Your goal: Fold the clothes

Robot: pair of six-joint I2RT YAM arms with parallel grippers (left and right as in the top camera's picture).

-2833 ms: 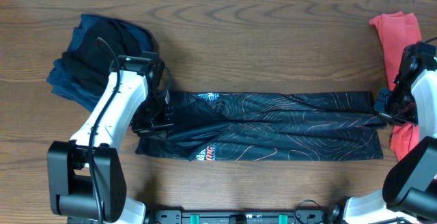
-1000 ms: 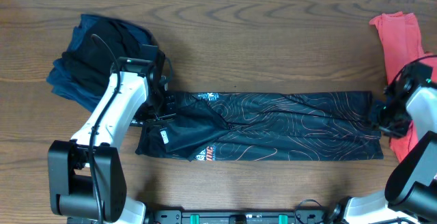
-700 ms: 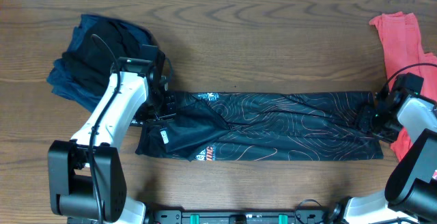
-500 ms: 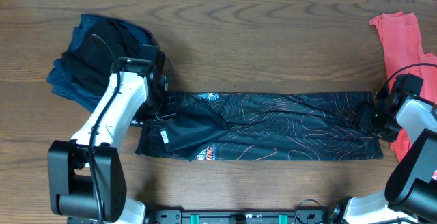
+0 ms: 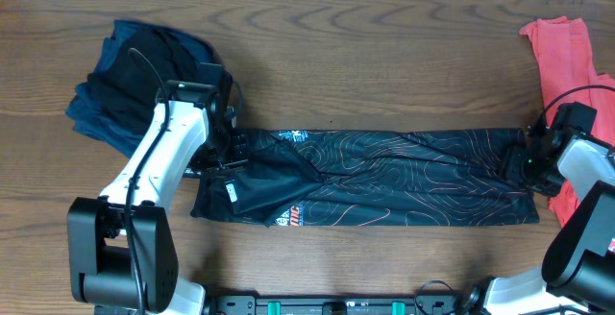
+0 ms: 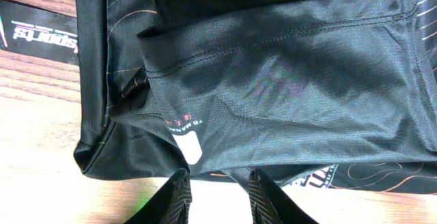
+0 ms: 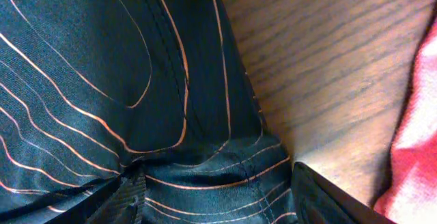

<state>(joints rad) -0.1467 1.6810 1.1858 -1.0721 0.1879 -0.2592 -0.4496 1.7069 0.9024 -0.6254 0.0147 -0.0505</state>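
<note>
Since the jersey (image 5: 384,176) lies lengthwise between both arms, right gripper (image 7: 222,193) straddles its end, jaws apart; left gripper (image 6: 218,183): closure unclear.

I have open desk (image 5: 384,56) along the whole far strip beyond the black jersey (image 5: 404,176), and a narrower bare band on its near side. The dark garment pile (image 5: 135,89) blocks the far left; the coral T-shirt (image 5: 557,56) crowds the right edge, near the jersey's end. The left arm (image 5: 159,166) covers the jersey's left end.
</note>
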